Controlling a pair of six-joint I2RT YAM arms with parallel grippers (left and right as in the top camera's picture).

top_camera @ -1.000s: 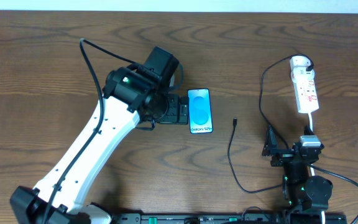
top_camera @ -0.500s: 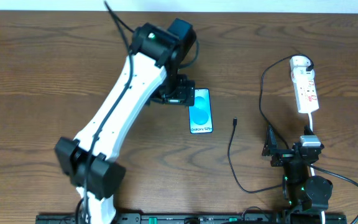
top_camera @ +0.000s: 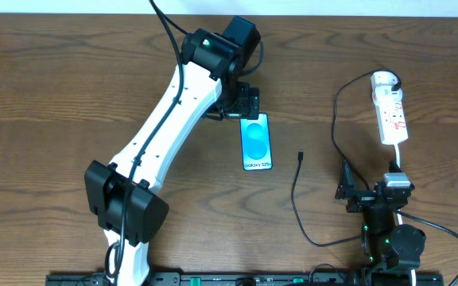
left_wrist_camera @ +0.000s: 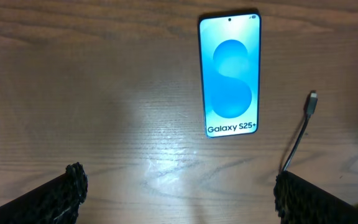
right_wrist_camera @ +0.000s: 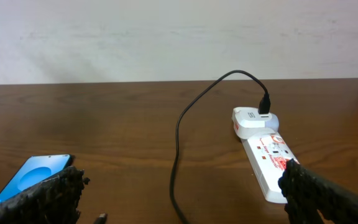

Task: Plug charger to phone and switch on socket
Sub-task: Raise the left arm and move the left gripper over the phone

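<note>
The phone (top_camera: 256, 141) lies flat on the table with its teal screen up and its text end toward the near edge. My left gripper (top_camera: 242, 104) hangs open over the table at the phone's far end. In the left wrist view the phone (left_wrist_camera: 230, 73) lies between and beyond the open fingertips (left_wrist_camera: 64, 194), with nothing between them. The charger's connector tip (top_camera: 300, 155) lies right of the phone, and its black cable (top_camera: 296, 202) loops round to the socket (top_camera: 391, 111). My right gripper (right_wrist_camera: 185, 200) is open and empty, held up at the near right, facing the socket (right_wrist_camera: 267, 158).
The charger's cable (right_wrist_camera: 178, 140) runs from a black plug in the white adapter (right_wrist_camera: 252, 118) at the strip's far end. The left arm (top_camera: 157, 135) stretches diagonally across the left of the table. A pale wall stands behind the table's far edge.
My left arm has swung up and to the right, carrying its gripper from the phone's left side to its far end. The right arm, phone and cable have not moved.
</note>
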